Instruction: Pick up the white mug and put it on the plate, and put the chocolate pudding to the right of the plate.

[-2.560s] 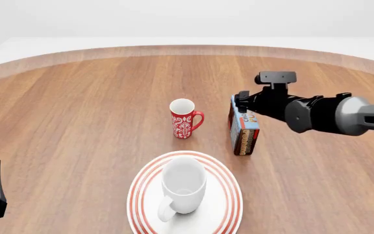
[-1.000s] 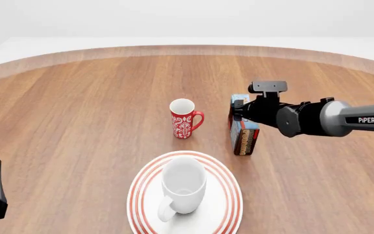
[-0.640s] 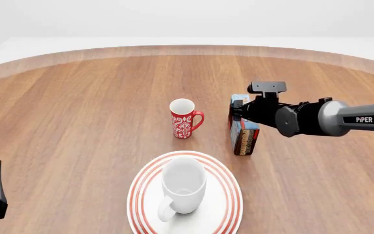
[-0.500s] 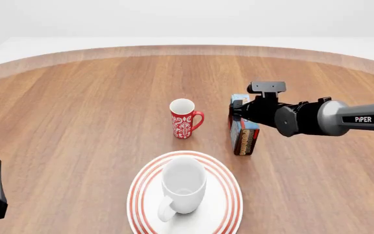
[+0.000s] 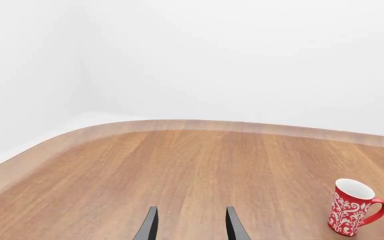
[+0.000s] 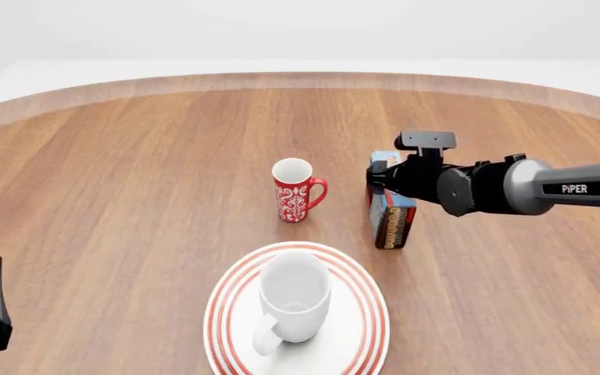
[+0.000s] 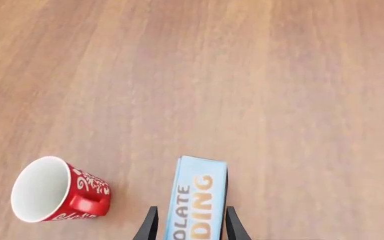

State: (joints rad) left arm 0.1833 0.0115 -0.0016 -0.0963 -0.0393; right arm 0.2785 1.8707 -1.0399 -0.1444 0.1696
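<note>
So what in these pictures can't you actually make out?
- Right gripper: the wrist view shows a finger on each side of the chocolate pudding, but contact is unclear; in the front view the arm covers the gripper.
- Pudding lettering: cut off by the wrist view's bottom edge.
- Left gripper: in the front view the edge cuts it off.
- White mug and plate: in neither wrist view.

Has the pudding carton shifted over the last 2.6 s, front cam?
No. The light blue chocolate pudding carton stands at the same spot right of the red patterned mug; only the right tool came down around it.
</note>
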